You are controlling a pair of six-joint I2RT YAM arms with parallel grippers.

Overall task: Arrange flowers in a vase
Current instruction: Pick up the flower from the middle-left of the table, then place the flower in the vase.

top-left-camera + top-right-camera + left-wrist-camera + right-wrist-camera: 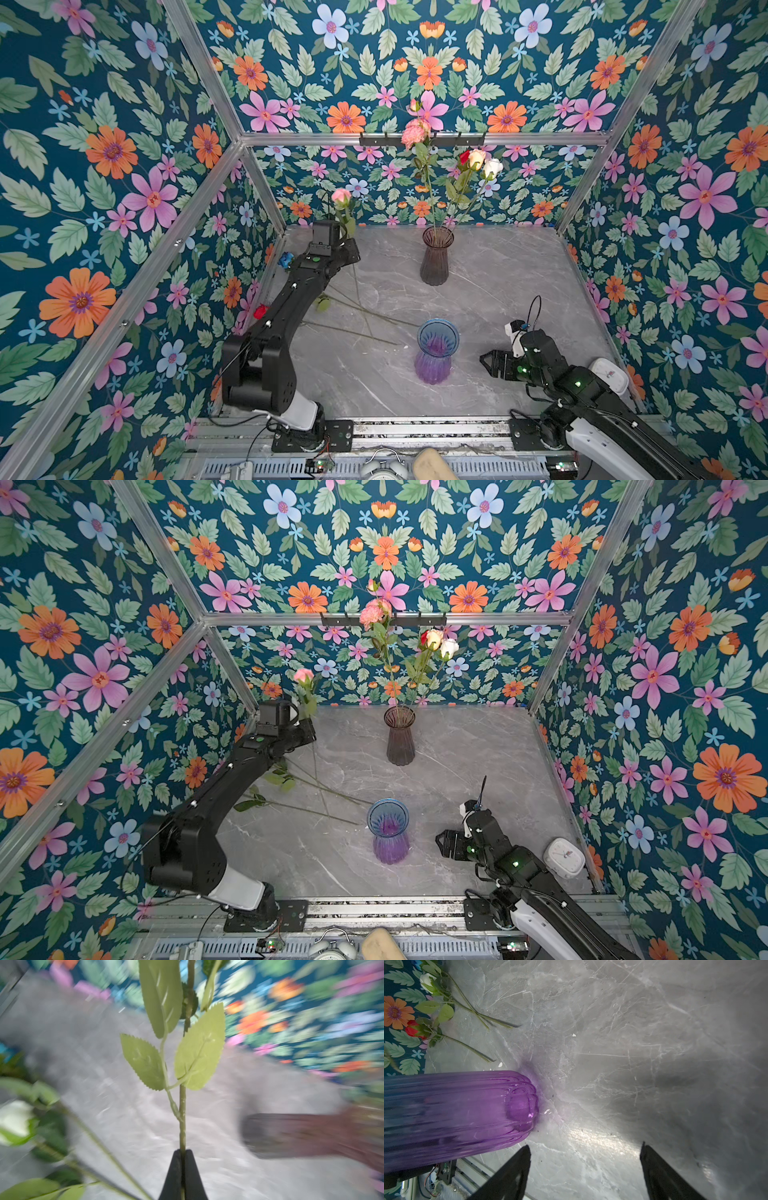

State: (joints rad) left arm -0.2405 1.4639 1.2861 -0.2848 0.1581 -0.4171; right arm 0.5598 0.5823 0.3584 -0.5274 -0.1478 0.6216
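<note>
Left end effector (182, 1152) is being pressed shut on the stem (182, 1118) of a pink rose (341, 197), up above the far left of the table (498, 291). It should be lifted high, held straight, then lowered slowly into the brown vase (437, 255). Right end effector (584, 1147) is being held wide, empty.

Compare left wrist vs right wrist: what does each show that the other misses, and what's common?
Left wrist only: the left gripper shut on a leafy stem, with the brown vase blurred beyond it.
Right wrist only: the right gripper open above the table, the purple vase beside it, and a red rose lying flat.
Both: the grey marble table and the floral wallpaper. A white bloom appears in each, likely the same rose.
</note>
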